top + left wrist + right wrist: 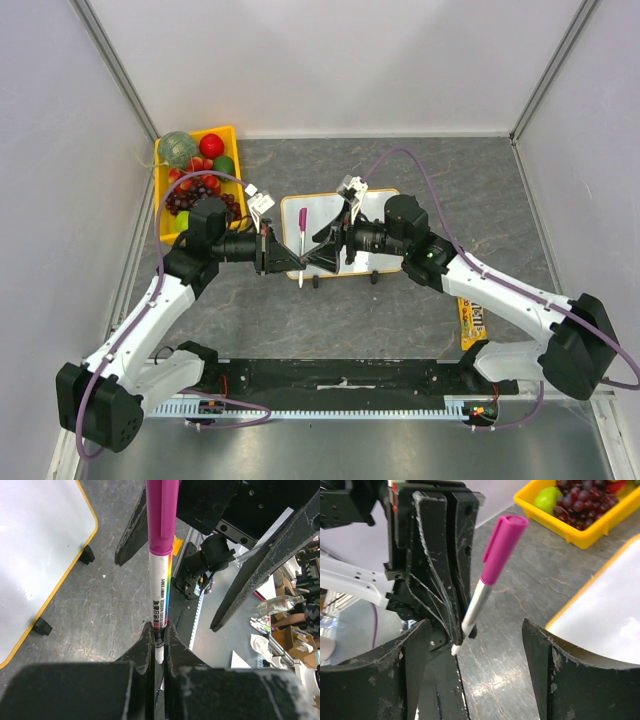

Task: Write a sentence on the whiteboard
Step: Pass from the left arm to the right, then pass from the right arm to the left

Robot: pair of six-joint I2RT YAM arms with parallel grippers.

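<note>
While clamping white-barrelled, magenta-capped marker [161, 565] by its tail in closed left gripper [159, 630], bring spread right gripper [475, 625] squarely onto marker [504, 545] and take it over, above blank-looking orange-framed whiteboard [40, 555].

This is looking like a robotics lab, set up as an enclosed test cell. Plain white walls [330, 60] and aluminium posts [115, 70] are boxing in a grey table [400, 310]. A left arm [150, 310] and a right arm [510, 295] are sitting bolted to a black base rail [340, 375], with purple cables [400, 152] looping off them. A yellow tray [225, 131] is holding fruit. Past the table edge, the left wrist view is showing a cluttered workspace with a bottle [275, 604] and loose papers [245, 660].
</note>
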